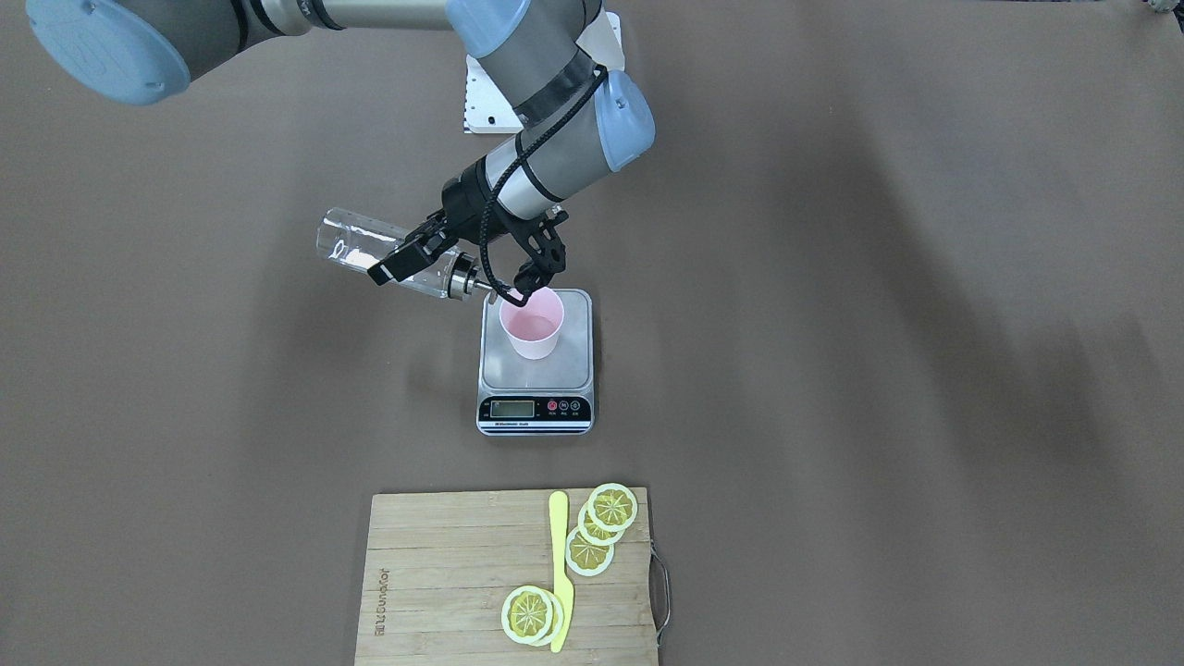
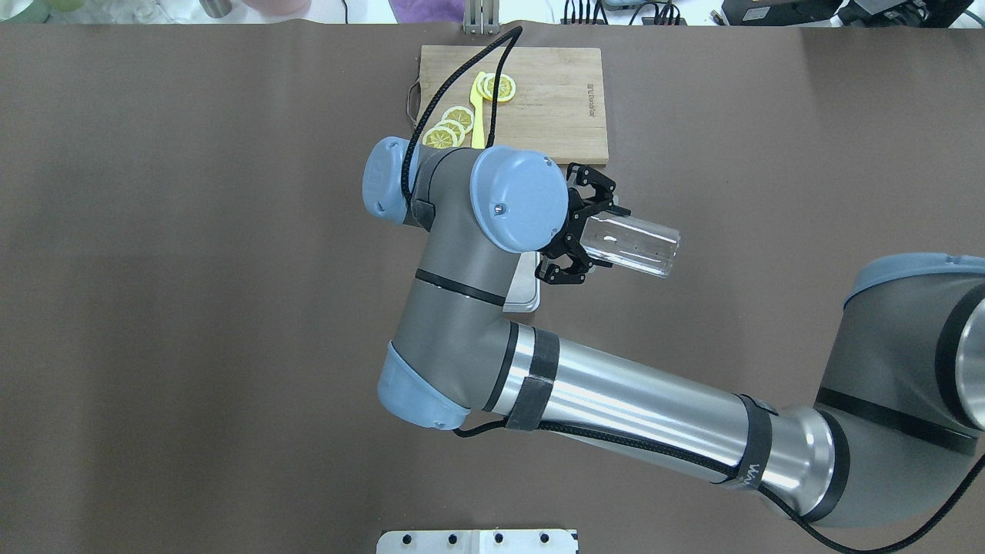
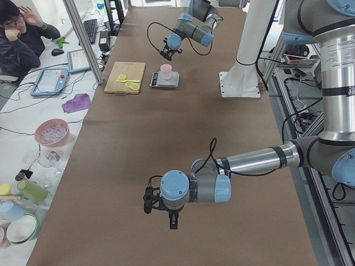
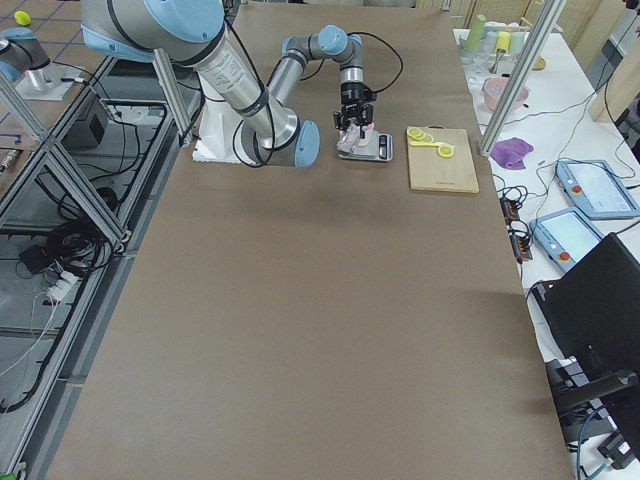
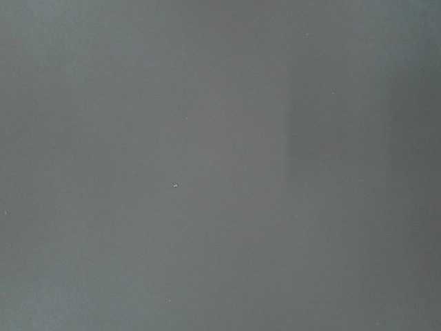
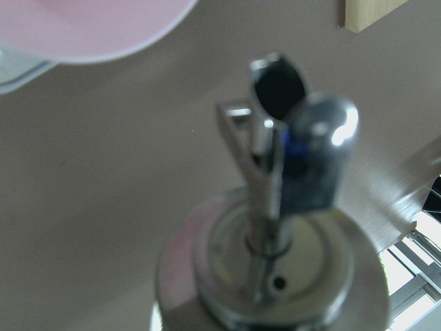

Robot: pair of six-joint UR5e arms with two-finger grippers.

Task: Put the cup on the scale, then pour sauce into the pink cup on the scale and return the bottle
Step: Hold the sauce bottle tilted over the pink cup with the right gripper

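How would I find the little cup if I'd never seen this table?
Find the wooden board with lemon slices on the brown table. Just beyond it sits a steel scale, and the cup stands on top. It is the only pink thing there.

No legible text: brand mark (image 1: 382,602) on cutting board (image 1: 444,555), labels (image 1: 535,424) on scale (image 1: 575,356) too small.

Rectangular bamboo cutting board (image 1: 444,564) on brown table (image 1: 879,370), round yellow lemon slices (image 1: 589,552) lying on it, flat yellow plastic knife (image 1: 559,555) between the two slice groups
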